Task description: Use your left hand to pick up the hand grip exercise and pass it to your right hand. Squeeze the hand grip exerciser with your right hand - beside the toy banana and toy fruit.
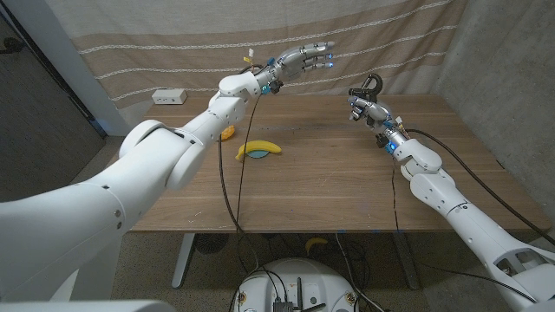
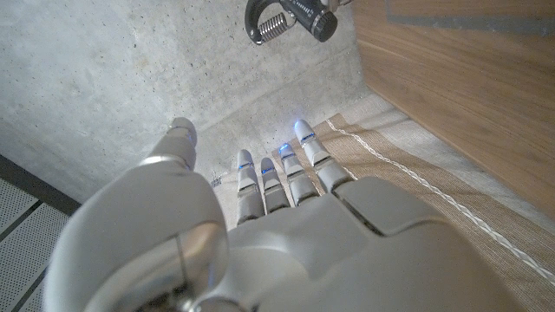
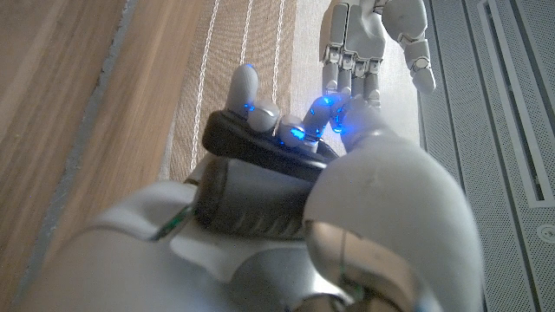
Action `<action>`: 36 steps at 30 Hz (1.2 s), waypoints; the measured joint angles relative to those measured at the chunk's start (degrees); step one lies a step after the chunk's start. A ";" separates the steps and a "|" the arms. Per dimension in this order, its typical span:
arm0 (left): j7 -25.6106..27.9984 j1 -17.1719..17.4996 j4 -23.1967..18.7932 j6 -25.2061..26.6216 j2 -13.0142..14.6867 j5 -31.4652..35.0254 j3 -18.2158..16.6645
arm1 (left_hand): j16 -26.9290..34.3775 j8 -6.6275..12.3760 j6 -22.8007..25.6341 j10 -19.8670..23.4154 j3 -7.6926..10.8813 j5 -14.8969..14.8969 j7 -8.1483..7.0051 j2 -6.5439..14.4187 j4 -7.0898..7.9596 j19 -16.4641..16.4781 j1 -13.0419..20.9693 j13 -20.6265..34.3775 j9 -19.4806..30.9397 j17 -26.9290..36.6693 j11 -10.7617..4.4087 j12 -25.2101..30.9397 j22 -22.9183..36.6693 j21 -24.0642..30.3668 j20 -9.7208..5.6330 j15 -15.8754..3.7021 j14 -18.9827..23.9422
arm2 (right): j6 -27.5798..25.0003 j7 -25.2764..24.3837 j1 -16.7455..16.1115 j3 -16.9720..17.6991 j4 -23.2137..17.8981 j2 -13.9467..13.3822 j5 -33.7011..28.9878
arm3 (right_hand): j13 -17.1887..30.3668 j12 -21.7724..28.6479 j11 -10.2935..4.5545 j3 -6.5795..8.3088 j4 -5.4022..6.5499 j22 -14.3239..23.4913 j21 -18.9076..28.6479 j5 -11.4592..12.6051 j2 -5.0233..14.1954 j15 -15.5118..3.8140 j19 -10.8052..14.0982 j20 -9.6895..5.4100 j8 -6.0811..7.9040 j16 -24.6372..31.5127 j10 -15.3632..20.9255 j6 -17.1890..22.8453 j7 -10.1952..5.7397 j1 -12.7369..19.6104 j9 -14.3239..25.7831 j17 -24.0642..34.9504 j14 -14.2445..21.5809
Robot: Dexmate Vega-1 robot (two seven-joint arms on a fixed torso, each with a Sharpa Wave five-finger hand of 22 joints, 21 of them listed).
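As seen from the head view: left hand point(image 1: 305, 59) raised above the table's point(image 1: 329, 186) far side, fingers spread, holding nothing; right hand point(image 1: 368, 106) lifted over the right part, closed around the black hand grip exerciser point(image 1: 370, 86); toy banana point(image 1: 260, 149) lying on a small teal disc left of centre, well apart from both hands. From the left wrist view: fingers point(image 2: 286, 178) extended and apart, exerciser's coil spring point(image 2: 272, 27) visible beyond. From the right wrist view: black handle point(image 3: 260, 146) clamped under curled fingers point(image 3: 316, 117), left hand opposite.
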 measured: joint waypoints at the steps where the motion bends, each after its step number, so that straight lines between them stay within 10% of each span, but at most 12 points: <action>1: 0.19 0.18 -0.29 0.02 0.12 -0.05 -0.07 | 0.00 0.00 0.14 0.00 0.12 0.00 0.12 0.01 0.12 0.00 -0.01 0.00 -0.13 0.00 0.00 0.00 0.00 0.00 0.00 0.00 0.00 | 0.08 -0.01 -0.01 0.00 0.00 0.03 -0.03 | 0.00 0.00 -0.24 0.34 0.34 -0.01 0.29 0.03 -0.27 -0.17 0.85 -0.15 0.98 0.15 1.19 0.06 0.06 -1.28 1.14 0.00 0.92; 16: 4.95 6.38 -9.92 3.17 4.74 -4.17 -2.46 | 0.00 0.20 0.56 0.54 0.52 0.08 0.12 1.33 0.52 0.00 -1.33 -0.01 -0.53 -0.01 0.51 0.49 0.01 0.00 0.00 0.22 0.21 | 3.12 -1.14 -0.60 0.11 0.73 1.11 -1.06 | -0.08 1.09 0.18 1.76 2.49 -1.14 2.10 0.93 0.86 -0.24 3.97 0.76 7.35 1.49 3.47 1.03 -0.01 -10.48 13.49 -0.06 3.87; 36: 10.26 14.60 -19.79 6.83 9.35 -11.07 -6.85 | 0.00 -0.13 -0.93 1.14 0.98 0.51 0.73 2.86 1.00 -0.73 -3.92 -0.02 -1.59 0.28 1.11 0.49 0.15 0.00 -0.11 -0.08 0.52 | 3.86 -5.80 -2.33 0.31 -2.27 -0.08 -3.80 | -0.03 1.78 0.18 3.40 2.46 1.00 4.27 1.85 0.93 -0.31 6.32 0.43 10.07 2.61 5.11 1.23 0.19 -14.15 17.31 -0.04 5.43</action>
